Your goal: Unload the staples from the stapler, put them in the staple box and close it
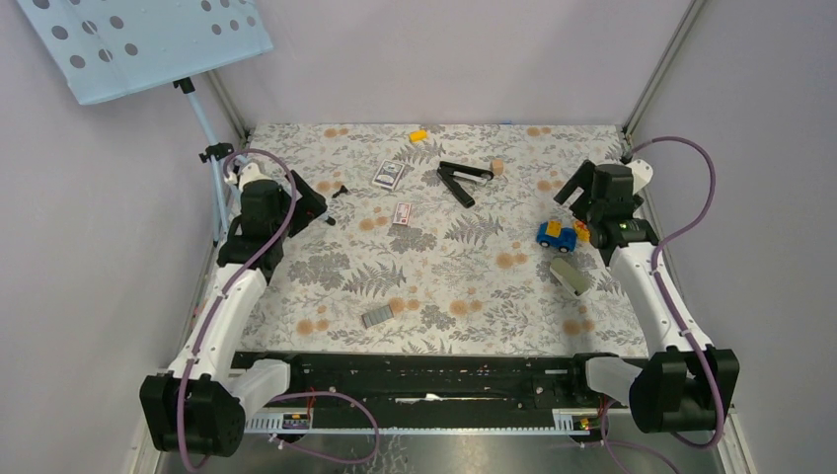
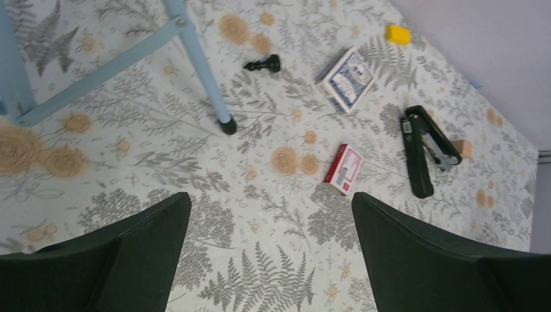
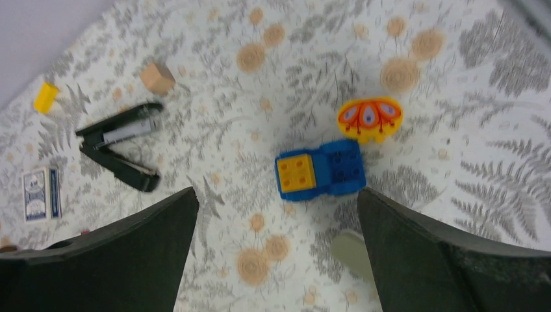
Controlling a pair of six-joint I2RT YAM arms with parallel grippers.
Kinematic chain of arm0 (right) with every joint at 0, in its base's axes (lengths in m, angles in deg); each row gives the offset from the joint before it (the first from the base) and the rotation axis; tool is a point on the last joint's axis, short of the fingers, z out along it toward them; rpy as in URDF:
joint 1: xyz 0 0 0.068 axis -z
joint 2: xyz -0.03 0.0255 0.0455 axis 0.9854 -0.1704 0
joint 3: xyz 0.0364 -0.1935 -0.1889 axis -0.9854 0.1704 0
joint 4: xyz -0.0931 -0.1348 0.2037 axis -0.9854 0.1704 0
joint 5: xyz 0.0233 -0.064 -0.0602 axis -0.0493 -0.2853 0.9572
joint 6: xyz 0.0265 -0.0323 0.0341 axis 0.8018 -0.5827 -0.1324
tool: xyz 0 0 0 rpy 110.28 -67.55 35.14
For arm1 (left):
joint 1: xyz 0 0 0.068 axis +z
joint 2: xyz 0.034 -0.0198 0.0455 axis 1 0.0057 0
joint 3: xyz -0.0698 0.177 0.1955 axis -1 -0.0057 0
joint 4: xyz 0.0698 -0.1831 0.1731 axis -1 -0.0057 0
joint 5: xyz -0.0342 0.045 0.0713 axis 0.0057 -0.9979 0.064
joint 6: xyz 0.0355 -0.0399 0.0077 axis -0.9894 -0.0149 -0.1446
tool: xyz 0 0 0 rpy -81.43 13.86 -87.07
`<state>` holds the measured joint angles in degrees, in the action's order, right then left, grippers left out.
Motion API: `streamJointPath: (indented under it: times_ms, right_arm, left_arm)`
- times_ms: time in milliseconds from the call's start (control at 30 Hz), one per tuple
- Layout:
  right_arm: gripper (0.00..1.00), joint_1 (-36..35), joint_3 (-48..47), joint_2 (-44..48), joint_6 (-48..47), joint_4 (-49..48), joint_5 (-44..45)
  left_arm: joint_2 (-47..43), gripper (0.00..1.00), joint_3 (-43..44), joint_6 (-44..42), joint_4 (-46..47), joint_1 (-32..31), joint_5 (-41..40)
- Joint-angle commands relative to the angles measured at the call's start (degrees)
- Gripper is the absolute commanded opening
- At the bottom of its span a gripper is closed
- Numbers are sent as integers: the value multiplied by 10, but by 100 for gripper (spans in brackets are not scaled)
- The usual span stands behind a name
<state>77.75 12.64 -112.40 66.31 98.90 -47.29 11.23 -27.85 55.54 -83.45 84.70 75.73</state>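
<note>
The black stapler (image 1: 462, 181) lies opened in a V at the back middle of the table, its silver rail showing. It also shows in the left wrist view (image 2: 425, 146) and the right wrist view (image 3: 120, 153). A silver-grey block of staples (image 1: 377, 316) lies on the cloth near the front middle, far from the stapler. My left gripper (image 1: 314, 200) hovers at the left side, open and empty (image 2: 269, 201). My right gripper (image 1: 575, 205) hovers at the right side, open and empty (image 3: 276, 195), just above a blue toy car.
A blue card box (image 1: 389, 174), a red box (image 1: 401, 213), a small black chess piece (image 1: 340, 190), a yellow block (image 1: 418, 135) and a wooden cube (image 1: 497, 167) lie around the stapler. A blue toy car (image 1: 556, 235), an orange toy (image 3: 369, 118) and a grey-green object (image 1: 570, 276) lie at the right. A light-blue stand (image 1: 202, 118) is at the back left.
</note>
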Motion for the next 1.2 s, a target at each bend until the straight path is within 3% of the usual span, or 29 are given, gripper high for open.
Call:
streamJointPath:
  times_ms: [0, 233, 400, 533, 767, 1000, 1167]
  right_arm:
    - [100, 2, -11, -8, 63, 115, -57]
    - [100, 2, -34, -55, 36, 159, -124]
    - [100, -17, -87, -109, 0, 184, -154]
    - [100, -97, -128, -144, -18, 186, -108]
    - [100, -185, -173, -221, -45, 142, -124]
    - [100, -190, -217, -277, -98, 117, -141]
    - [94, -191, -294, -354, -163, 114, -211]
  left_arm:
    - [14, 99, 23, -1, -51, 21, 41]
    - [69, 99, 30, -41, -32, 2, 109]
    - [100, 99, 44, -46, -35, -116, 39]
    - [103, 99, 16, -16, -25, -166, 29]
    - [132, 99, 40, -16, 1, -172, 40]
    - [170, 99, 85, -55, 5, -171, 53]
    - [183, 99, 85, -55, 12, -169, 57]
